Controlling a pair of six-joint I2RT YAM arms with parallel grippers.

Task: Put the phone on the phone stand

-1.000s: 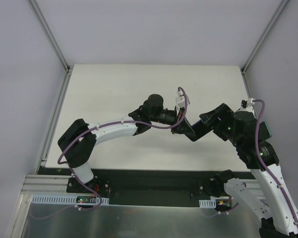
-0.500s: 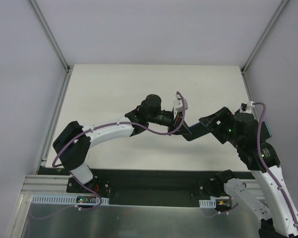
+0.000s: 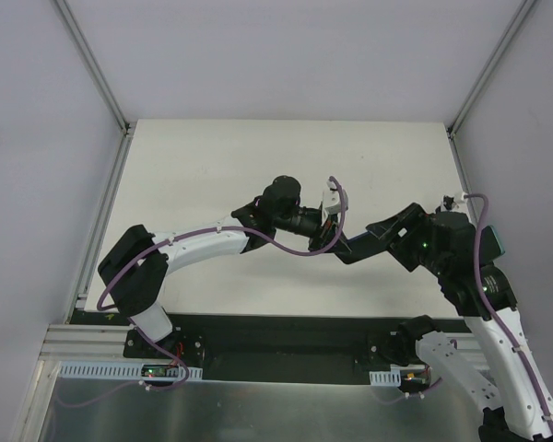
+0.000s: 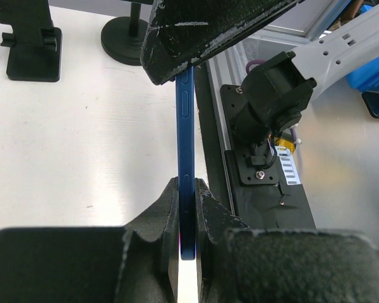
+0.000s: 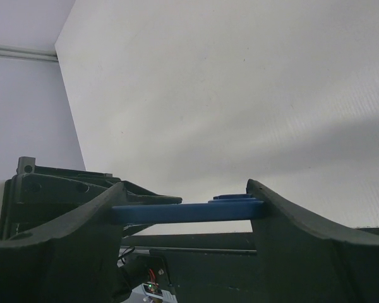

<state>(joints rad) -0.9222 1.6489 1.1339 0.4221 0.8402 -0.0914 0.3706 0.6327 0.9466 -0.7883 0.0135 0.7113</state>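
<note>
In the left wrist view, the phone stand (image 4: 31,39) stood far left, well apart from the phone (image 4: 186,126). Our left gripper (image 4: 187,208) pinched the phone's faces at one end, its long axis pointing away. Our right gripper (image 5: 186,197) spanned the other end, closed on its edges.

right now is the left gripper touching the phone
Touching. Left wrist view shows the fingers of the left gripper pressed against both faces of the phone.
</note>
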